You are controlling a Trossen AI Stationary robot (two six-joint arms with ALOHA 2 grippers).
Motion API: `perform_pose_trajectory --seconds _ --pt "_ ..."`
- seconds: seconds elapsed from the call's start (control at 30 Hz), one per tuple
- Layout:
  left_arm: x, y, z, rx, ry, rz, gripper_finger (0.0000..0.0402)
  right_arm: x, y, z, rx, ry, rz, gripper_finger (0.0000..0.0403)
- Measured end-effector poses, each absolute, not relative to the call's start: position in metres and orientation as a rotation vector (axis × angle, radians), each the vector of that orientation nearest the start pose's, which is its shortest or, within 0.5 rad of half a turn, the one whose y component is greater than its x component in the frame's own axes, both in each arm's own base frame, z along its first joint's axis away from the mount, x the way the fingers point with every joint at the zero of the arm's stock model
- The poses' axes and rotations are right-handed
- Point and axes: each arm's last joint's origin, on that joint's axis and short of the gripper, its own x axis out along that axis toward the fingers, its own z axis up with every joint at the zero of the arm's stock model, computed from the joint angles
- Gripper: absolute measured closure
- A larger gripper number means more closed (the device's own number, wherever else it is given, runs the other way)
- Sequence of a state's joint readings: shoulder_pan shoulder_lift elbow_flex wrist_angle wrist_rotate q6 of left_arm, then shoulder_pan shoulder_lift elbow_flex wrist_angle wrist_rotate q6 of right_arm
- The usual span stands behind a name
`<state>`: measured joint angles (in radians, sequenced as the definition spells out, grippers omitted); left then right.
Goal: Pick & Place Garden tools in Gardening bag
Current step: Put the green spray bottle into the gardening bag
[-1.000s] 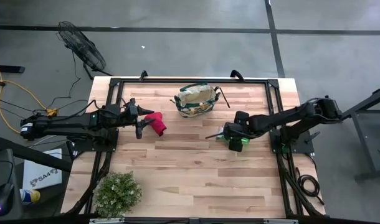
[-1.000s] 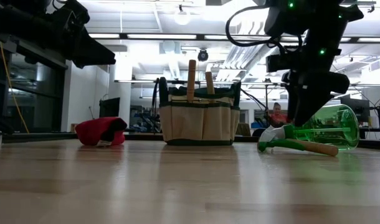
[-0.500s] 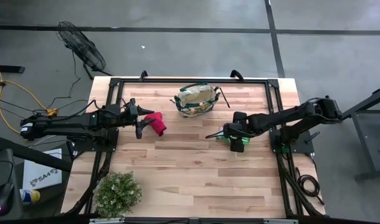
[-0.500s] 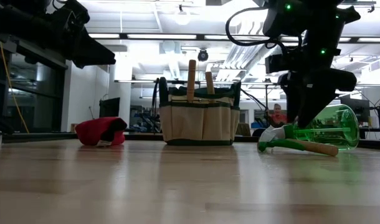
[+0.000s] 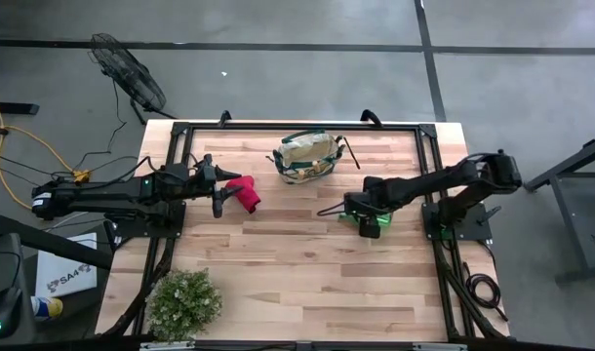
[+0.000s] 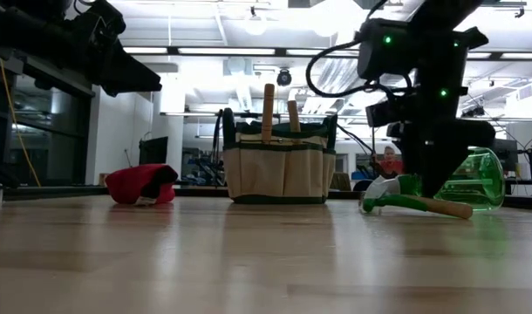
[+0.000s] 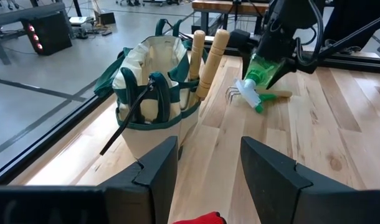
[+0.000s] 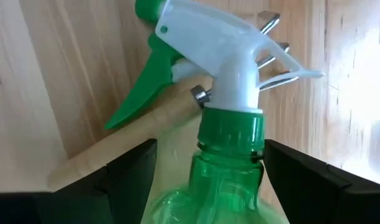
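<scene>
Right gripper (image 5: 368, 216) open astride green sprayer (image 5: 373, 222) right of centre, wire rake (image 8: 146, 118) beneath, gardening bag (image 5: 304, 156) above, left gripper (image 5: 218, 187) open beside red cloth item.

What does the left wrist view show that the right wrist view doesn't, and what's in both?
Only the left wrist view shows the gardening bag with two wooden handles standing in it, the right claw from outside, and part of a red cloth item at the frame's edge. Only the right wrist view shows the sprayer's white head and green trigger close up, between open claw fingers. Both show the green sprayer, the rake beneath it, and the wooden table.
</scene>
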<state>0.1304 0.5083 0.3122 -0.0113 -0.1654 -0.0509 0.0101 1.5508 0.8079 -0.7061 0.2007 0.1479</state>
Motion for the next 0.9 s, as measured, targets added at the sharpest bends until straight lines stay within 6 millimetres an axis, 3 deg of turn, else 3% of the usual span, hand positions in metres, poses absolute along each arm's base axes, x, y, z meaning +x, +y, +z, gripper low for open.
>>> perform_pose_trajectory --seconds 0.37,0.9 --pt "0.1337 0.0224 0.2225 -0.047 0.208 0.3 0.0231 0.2472 -0.0033 0.1476 -0.05 1.435 -0.248 0.0128" --pt "0.1337 0.0223 0.2226 -0.05 0.207 0.3 0.0231 0.2473 -0.0033 0.1478 -0.051 1.433 -0.253 0.0262"
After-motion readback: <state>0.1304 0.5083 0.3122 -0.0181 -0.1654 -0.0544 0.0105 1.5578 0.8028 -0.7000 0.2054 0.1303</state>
